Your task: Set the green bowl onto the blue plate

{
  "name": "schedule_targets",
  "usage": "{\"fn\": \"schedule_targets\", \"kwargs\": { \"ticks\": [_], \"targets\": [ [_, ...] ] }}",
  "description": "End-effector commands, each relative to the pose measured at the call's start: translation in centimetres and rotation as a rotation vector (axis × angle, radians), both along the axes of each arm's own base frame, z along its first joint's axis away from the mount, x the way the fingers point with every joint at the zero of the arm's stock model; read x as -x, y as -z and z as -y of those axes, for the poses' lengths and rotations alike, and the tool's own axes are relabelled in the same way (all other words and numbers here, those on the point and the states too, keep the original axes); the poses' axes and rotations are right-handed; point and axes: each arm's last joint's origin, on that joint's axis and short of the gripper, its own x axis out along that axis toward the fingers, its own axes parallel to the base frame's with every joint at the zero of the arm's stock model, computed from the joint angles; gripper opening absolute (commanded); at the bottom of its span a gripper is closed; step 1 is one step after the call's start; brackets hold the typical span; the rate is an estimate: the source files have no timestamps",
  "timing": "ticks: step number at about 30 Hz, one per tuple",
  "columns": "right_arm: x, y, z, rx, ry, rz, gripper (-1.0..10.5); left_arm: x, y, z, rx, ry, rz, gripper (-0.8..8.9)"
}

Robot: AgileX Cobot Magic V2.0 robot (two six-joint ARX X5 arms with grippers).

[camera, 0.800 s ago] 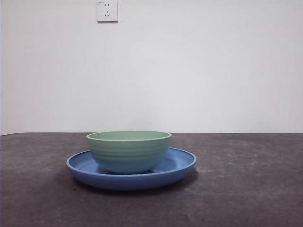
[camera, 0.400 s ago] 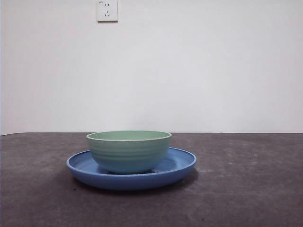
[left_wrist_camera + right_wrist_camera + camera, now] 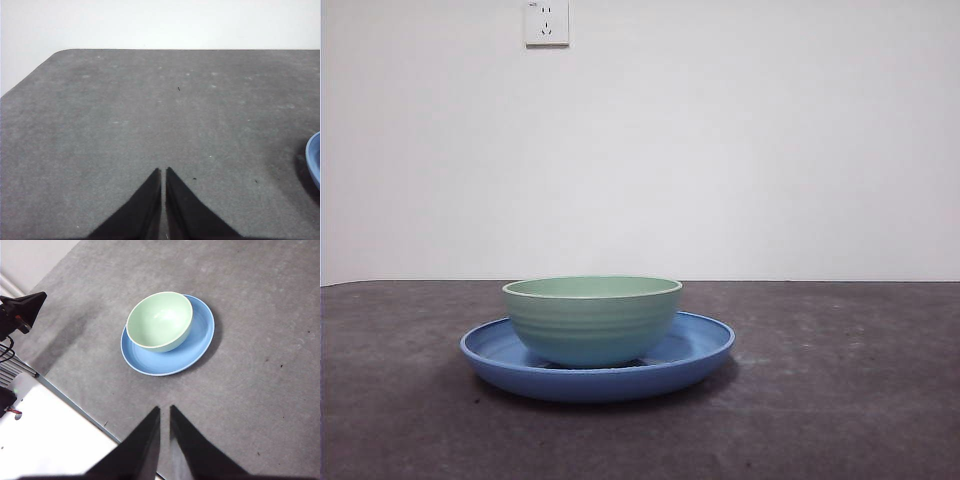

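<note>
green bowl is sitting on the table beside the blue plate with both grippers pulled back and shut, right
Not quite. The green bowl sits on the blue plate, not beside it, as the right wrist view shows. The rest holds: the left gripper and right gripper are shut and away.

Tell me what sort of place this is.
Probably a bare indoor test bench: a grey mat-covered table, a plain white wall with one socket, and only the green bowl on the blue plate.
</note>
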Motion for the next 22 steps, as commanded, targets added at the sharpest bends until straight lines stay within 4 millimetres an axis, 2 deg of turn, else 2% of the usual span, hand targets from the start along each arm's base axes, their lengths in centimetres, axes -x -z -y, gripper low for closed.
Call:
{"fn": "schedule_targets", "kwargs": {
  "ticks": [1,6,10,14,15,22],
  "targets": [
    [0.1,-0.3,0.2,0.001,0.02,0.029,0.3,-0.1,0.8,0.0,-0.011,0.001,-0.027,0.15],
    [-0.4,0.4,1.0,-0.034,0.14,0.052,0.3,-0.1,0.8,0.0,-0.012,0.001,-0.027,0.15],
    [-1.4,2.1,1.9,-0.039,0.276,0.244,0.3,-0.1,0.8,0.0,-0.011,0.001,-0.027,0.15],
    [-2.5,5.9,2.6,-0.056,0.369,0.436,0.3,-0.1,0.8,0.0,-0.011,0.001,-0.027,0.15],
    [-2.7,7.4,2.8,-0.05,0.393,0.484,0.3,-0.1,0.8,0.0,-0.011,0.001,-0.027,0.15],
    [-3.1,14.1,3.7,0.089,0.607,0.57,0.3,-0.1,0.8,0.0,-0.011,0.001,-0.027,0.15]
  ]
}}
